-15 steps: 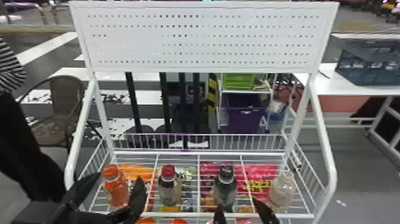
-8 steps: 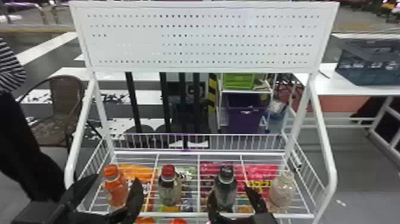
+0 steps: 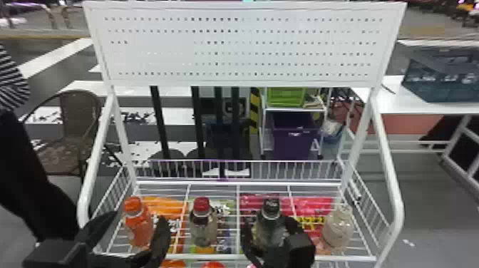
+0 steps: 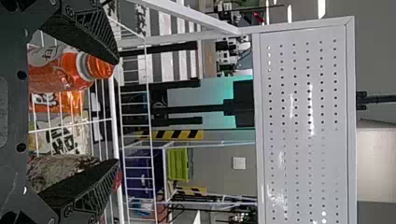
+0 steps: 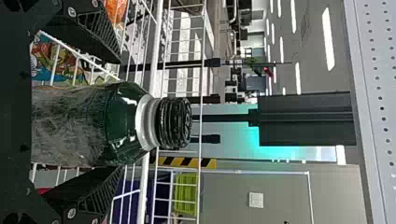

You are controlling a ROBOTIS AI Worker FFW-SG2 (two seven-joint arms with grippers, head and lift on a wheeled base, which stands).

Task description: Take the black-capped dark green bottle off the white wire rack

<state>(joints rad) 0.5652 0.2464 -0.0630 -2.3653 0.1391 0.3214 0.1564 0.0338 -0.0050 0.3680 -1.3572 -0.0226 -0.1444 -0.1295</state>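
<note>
While the white wire rack point(image 3: 203, 257) is holding four plastic bottles point(image 3: 138, 228) and bright packets point(image 3: 167, 207), the glossy, black-capped dark green bottle point(image 3: 269, 222) is standing upright there, between the right gripper's point(image 3: 269, 228) widely parted fingers. The left gripper point(image 3: 139, 218) is also gaping; both are gripping nothing.

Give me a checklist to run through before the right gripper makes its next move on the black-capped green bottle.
1. Right gripper at the correct bottle: ok, green bottle between its fingers.
2. Bottle upright on the rack: ok.
3. Grip closed: not ok, a gap shows beside the bottle.
4. Red-capped bottle outside the right gripper: ok.
5. Left gripper not touching the orange bottle: cannot tell, a finger overlaps it in the left wrist view.
</note>
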